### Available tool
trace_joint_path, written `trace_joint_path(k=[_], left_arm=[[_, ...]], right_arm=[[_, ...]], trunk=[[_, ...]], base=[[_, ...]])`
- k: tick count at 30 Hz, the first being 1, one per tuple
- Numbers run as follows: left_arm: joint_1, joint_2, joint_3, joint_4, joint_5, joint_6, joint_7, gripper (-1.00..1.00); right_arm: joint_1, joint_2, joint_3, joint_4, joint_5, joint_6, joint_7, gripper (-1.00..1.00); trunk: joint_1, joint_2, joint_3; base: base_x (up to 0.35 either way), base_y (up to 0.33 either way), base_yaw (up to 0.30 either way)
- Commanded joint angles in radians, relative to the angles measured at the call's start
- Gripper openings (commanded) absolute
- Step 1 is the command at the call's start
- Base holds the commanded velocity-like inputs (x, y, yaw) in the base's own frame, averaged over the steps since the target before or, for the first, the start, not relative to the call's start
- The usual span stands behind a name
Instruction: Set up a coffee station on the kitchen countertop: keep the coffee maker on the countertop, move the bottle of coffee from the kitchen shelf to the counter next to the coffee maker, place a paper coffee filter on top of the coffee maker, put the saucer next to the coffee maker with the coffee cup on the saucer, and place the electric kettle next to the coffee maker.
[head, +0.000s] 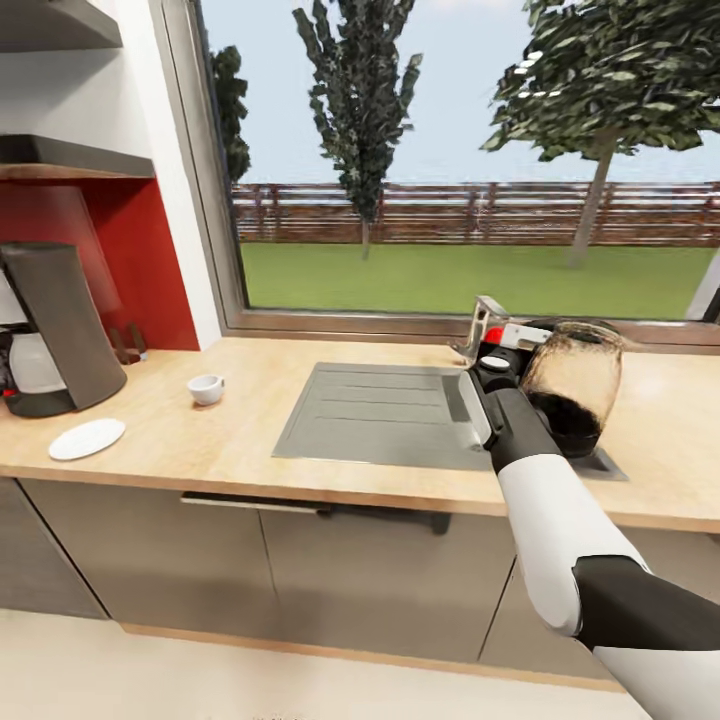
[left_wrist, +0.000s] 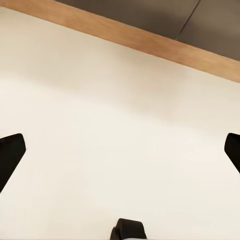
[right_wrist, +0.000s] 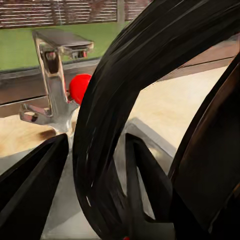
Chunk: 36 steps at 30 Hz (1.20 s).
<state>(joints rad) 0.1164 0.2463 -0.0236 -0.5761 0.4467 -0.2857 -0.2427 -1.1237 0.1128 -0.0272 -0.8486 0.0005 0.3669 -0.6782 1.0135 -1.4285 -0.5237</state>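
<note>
My right gripper (head: 518, 348) is shut on the black loop handle (right_wrist: 100, 145) of the electric kettle (head: 572, 385). The clear glass kettle hangs tilted above the right end of the sink (head: 380, 415). In the right wrist view, the fingers (right_wrist: 30, 185) sit on either side of that handle. The coffee maker (head: 60, 320) stands at the far left of the kitchen countertop (head: 250, 440). The white saucer (head: 87, 438) lies in front of it. The coffee cup (head: 206, 388) stands apart, to the saucer's right. My left gripper (left_wrist: 120, 152) is open over pale floor.
A chrome faucet (head: 480, 330) rises behind the sink, close to the kettle. The window sill runs along the back. Dark shelves (head: 60, 155) hang above the coffee maker against a pale wall. Small dark items (head: 128, 345) stand beside the machine. Grey cabinet fronts (head: 300, 570) lie below.
</note>
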Motion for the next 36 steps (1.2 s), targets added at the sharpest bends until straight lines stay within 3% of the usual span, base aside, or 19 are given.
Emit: trace_joint_path(k=[1,24,26,27,36], left_arm=[[0.0,0.001,-0.002,-0.001,0.01,-0.001,-0.004,1.0],[0.0,0.001,-0.002,-0.001,0.01,0.0,-0.004,1.0],[0.0,0.001,-0.002,-0.001,0.01,-0.001,-0.004,1.0],[0.0,0.001,-0.002,-0.001,0.01,-0.001,-0.004,1.0],[0.0,0.001,-0.002,-0.001,0.01,-0.001,-0.004,1.0]], right_arm=[[-0.001,0.001,0.0,-0.001,0.002,0.006,-0.001,-1.0],[-0.002,0.011,0.009,-0.004,0.003,0.01,-0.004,-1.0],[-0.002,0.011,0.027,-0.004,0.002,0.011,-0.004,-1.0],[-0.002,0.011,0.054,-0.005,0.001,0.012,-0.004,-1.0],[-0.009,0.019,0.067,-0.009,0.001,0.031,-0.004,-1.0]], trunk=[[0.0,-0.001,-0.001],[0.0,-0.001,-0.001],[0.0,-0.001,-0.001],[0.0,-0.001,-0.001],[0.0,-0.001,-0.001]], base=[[0.0,0.0,0.269],[0.0,0.0,0.269],[0.0,0.0,0.269],[0.0,0.0,0.269],[0.0,0.0,0.269]])
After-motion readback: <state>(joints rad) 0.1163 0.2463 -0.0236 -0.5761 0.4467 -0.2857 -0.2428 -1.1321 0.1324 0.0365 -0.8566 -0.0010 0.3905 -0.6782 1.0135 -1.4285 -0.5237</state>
